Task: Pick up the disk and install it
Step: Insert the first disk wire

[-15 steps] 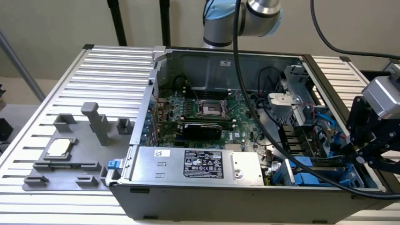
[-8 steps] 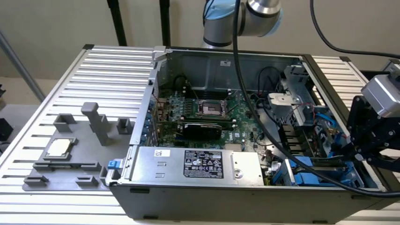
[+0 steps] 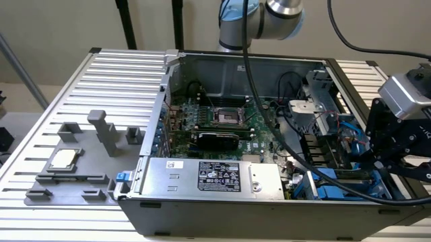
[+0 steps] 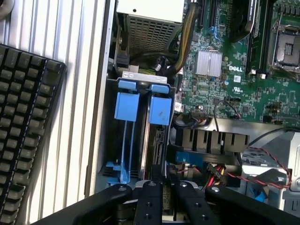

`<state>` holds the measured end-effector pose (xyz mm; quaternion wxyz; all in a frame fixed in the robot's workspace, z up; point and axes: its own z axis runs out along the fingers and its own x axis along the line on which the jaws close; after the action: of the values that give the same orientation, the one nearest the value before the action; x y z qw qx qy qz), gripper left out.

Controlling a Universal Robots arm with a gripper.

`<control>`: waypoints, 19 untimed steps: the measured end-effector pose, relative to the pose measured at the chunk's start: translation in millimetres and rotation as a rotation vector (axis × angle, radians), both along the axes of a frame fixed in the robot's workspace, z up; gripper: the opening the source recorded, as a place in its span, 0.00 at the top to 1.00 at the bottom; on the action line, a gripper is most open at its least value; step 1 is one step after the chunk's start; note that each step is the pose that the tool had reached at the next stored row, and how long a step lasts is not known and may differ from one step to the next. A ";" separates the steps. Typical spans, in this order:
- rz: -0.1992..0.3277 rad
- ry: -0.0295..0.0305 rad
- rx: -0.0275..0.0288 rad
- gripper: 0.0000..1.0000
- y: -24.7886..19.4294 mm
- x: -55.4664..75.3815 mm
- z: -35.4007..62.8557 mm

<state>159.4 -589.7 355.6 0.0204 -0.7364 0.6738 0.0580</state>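
1. The disk (image 4: 158, 136) stands on edge in the drive bay (image 4: 140, 75), just beside a second blue carrier (image 4: 126, 112); the hand (image 4: 167, 199) sits at its near end (whether it grips the disk I cannot tell);
2. A tilted push could jam the blue frame against the bay's rails, leaving the disk half seated;
3. The red and black wires (image 4: 220, 171) lie near; the hand could snag them

A plain beige wall (image 3: 54, 25) closes the far side, evenly lit with no hard shadows. Two black upright poles (image 3: 124, 22) stand against it, and a grey pole (image 3: 20, 70) slants across the far left. The surface (image 3: 121, 70) is ribbed silver metal. Pale floor (image 3: 20, 98) shows past its left edge.
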 end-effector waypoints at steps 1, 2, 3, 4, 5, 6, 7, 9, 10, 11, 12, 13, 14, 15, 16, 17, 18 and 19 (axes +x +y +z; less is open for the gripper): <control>0.000 0.0000 0.0000 0.84 0.0 -4.4 0.0; 0.000 0.0000 0.0000 0.84 0.0 -8.8 -0.1; 0.000 0.0000 0.0000 0.84 0.0 -12.8 -0.2; 0.000 0.0000 -0.0002 0.84 0.1 -16.9 -0.3; 0.000 0.0000 -0.0008 0.84 0.3 -20.3 -0.6; -0.001 0.0000 -0.0016 0.84 0.5 -23.3 -1.0; -0.003 -0.0001 -0.0025 0.84 0.5 -25.4 -1.4; -0.014 -0.0002 -0.0037 0.84 0.5 -27.7 -2.5; -0.023 -0.0003 -0.0042 0.84 0.5 -28.0 -2.8; -0.036 -0.0003 -0.0047 0.84 0.6 -27.9 -2.9; -0.051 -0.0003 -0.0052 0.84 0.5 -27.9 -2.9; -0.067 -0.0002 -0.0054 0.84 0.6 -28.0 -3.0; -0.083 -0.0002 -0.0055 0.84 0.6 -28.0 -3.2; -0.100 -0.0001 -0.0057 0.84 0.6 -27.9 -3.3; -0.116 -0.0001 -0.0058 0.84 0.6 -28.0 -3.5; -0.132 -0.0001 -0.0059 0.84 0.6 -28.0 -3.7; -0.148 0.0000 -0.0062 0.84 0.6 -27.9 -3.8; -0.163 0.0000 -0.0066 0.84 0.6 -27.9 -3.9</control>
<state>131.5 -589.1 351.7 0.0226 -0.6792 0.7316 0.0539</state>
